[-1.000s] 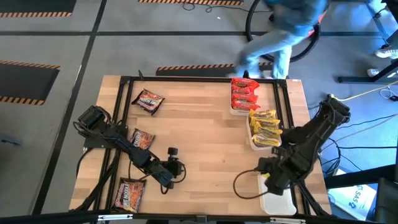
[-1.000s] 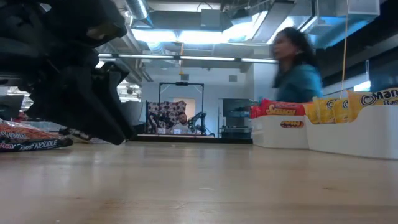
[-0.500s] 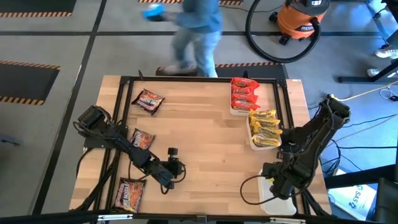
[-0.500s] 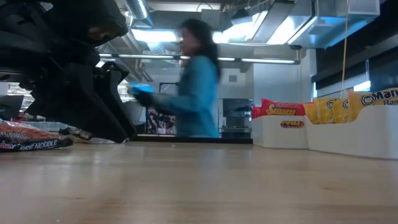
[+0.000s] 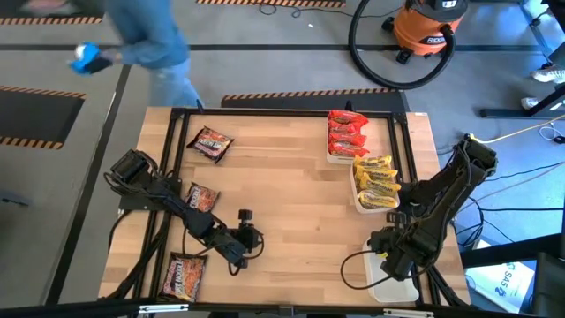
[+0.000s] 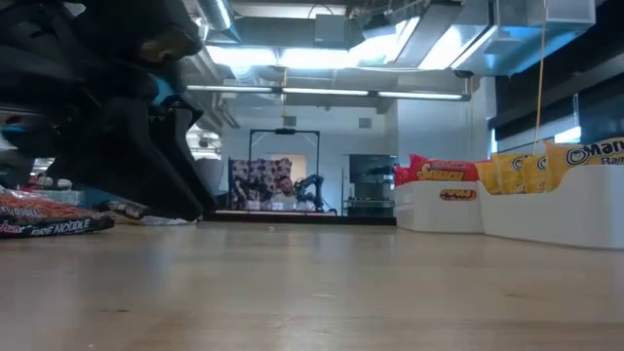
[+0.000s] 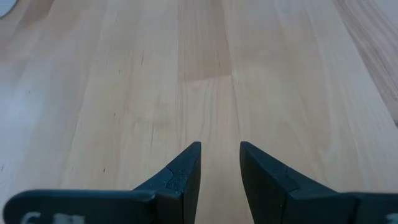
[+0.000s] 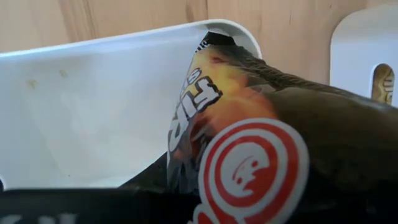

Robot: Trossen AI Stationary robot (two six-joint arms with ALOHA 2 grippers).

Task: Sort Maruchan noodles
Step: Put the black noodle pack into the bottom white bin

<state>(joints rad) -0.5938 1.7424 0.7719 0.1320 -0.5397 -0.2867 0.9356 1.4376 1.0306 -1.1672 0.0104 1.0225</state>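
Right gripper (image 5: 391, 258) over the white rectangular foam tray (image 8: 81, 112) at the light wooden table's (image 5: 291, 190) near right corner.
Its fingers are clamped on a shiny dark brown noodle packet (image 8: 261, 130) above that tray; left gripper (image 7: 220, 163) is slightly parted, holding nothing, mid-table.

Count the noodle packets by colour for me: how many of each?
Red packets: about 4, overlapping
Yellow packets: about 4, overlapping
Dark packets: 4, three loose on the table, one between the fingers of the right gripper
Total: about 12
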